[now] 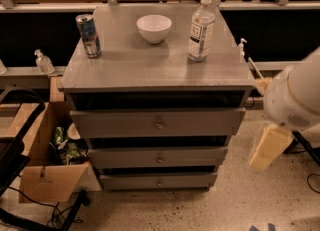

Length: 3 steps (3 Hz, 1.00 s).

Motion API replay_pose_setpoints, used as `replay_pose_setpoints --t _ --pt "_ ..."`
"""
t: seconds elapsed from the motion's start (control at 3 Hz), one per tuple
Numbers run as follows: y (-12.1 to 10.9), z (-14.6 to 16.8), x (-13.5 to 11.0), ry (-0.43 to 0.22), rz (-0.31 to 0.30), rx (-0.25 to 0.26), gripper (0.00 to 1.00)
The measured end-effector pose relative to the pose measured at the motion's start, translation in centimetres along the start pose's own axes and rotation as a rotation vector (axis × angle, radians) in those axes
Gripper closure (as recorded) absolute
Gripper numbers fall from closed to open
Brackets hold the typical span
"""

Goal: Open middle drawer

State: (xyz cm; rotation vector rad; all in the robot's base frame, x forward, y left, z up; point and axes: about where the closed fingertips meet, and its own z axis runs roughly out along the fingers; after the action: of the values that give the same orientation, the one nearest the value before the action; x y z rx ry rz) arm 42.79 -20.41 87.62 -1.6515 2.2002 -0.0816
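The grey cabinet [150,70] has three stacked drawers. The middle drawer [125,157] has a medium-height flat front and a small round knob [160,159] at its centre. It sits pushed in between the taller top drawer [115,123] and the narrow bottom drawer [130,180]. My gripper [267,147] is a blurred beige shape hanging under the white arm housing [295,95]. It is to the right of the cabinet at about middle-drawer height and clear of the cabinet.
On the cabinet top stand a can [88,35], a white bowl [154,27] and a water bottle [201,28]. An open cardboard box [42,175] with rubbish and a black frame [12,150] stand on the left. Cables lie on the speckled floor.
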Motion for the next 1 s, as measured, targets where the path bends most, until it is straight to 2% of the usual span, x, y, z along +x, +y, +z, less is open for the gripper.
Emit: replay_pose_setpoints --t 0.33,0.67,1.0 --pt "2.8 8.8 2.3 -0.038 -0.005 -0.059 0.00" --pt "1.7 10.1 2.1 -0.066 0.005 -0.017 0.00" --pt "1.6 9.9 2.0 -0.066 0.003 -0.013 0.00"
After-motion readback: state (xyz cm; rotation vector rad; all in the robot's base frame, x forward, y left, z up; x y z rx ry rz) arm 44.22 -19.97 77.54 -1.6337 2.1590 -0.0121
